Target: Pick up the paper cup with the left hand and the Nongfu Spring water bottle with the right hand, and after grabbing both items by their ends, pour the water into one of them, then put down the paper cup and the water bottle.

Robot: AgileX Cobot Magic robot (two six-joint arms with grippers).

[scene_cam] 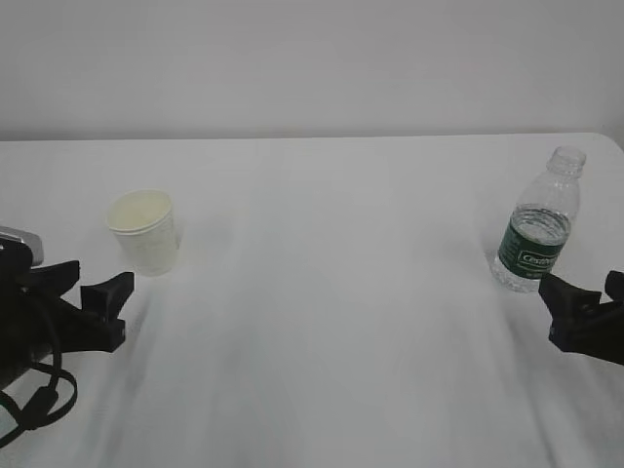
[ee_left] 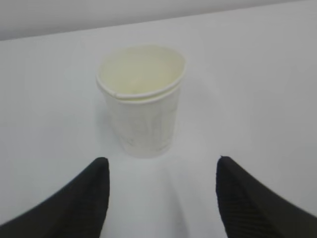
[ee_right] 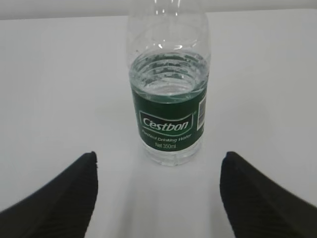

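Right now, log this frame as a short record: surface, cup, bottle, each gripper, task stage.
surface: plain white table
paper cup: upright on the left side, apart from both grippers, no liquid visible inside
water bottle: upright on the right side, no cap, green label reading Cestbon, water up to about the top of the label
left gripper: open, just short of the cup, not touching it
right gripper: open, just short of the bottle, not touching it
stage: approach; nothing grasped, nothing poured
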